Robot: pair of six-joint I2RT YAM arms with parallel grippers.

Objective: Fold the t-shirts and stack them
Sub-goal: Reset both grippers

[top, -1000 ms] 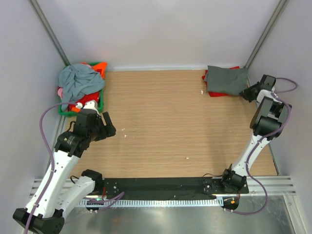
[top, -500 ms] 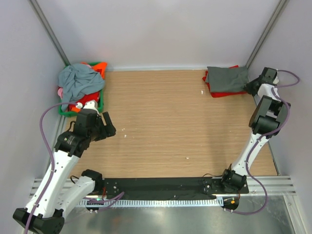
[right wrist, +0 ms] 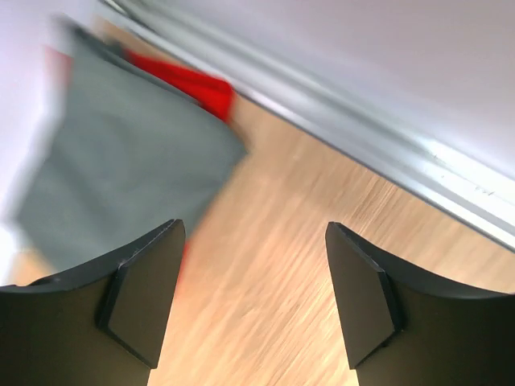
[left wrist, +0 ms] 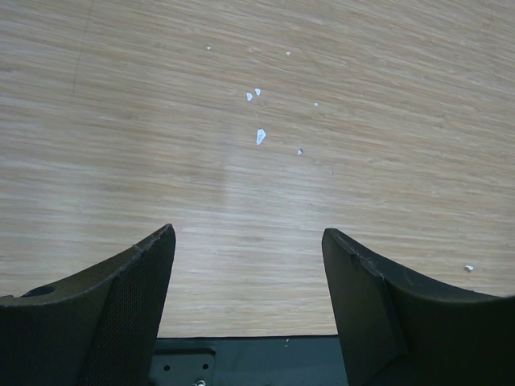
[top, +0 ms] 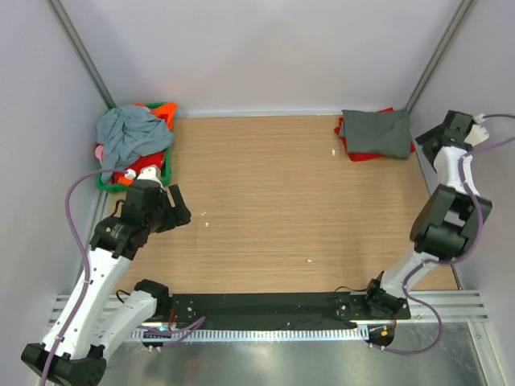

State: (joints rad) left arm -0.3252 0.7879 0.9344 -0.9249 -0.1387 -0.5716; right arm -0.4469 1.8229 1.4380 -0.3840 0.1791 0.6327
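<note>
Rightward, the right fingers (right wrist: 145, 297) gape empty beside the grey t-shirt (top: 376, 131) folded atop the red t-shirt (right wrist: 189, 84). Equally wide and empty, the left fingers (left wrist: 105, 314) overlook the white-flecked table (left wrist: 378, 169)

The right tool (top: 422, 139) has drawn away from the grey t-shirt (top: 375, 131) — now lying flatter on the red t-shirt (right wrist: 187, 81).

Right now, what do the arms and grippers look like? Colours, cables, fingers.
The left arm and right arm have white links, black joints, and a mauve cable looping alongside. The left gripper and right gripper have black, broad, wedge-shaped fingers; the left's inner pad is finely textured.
</note>
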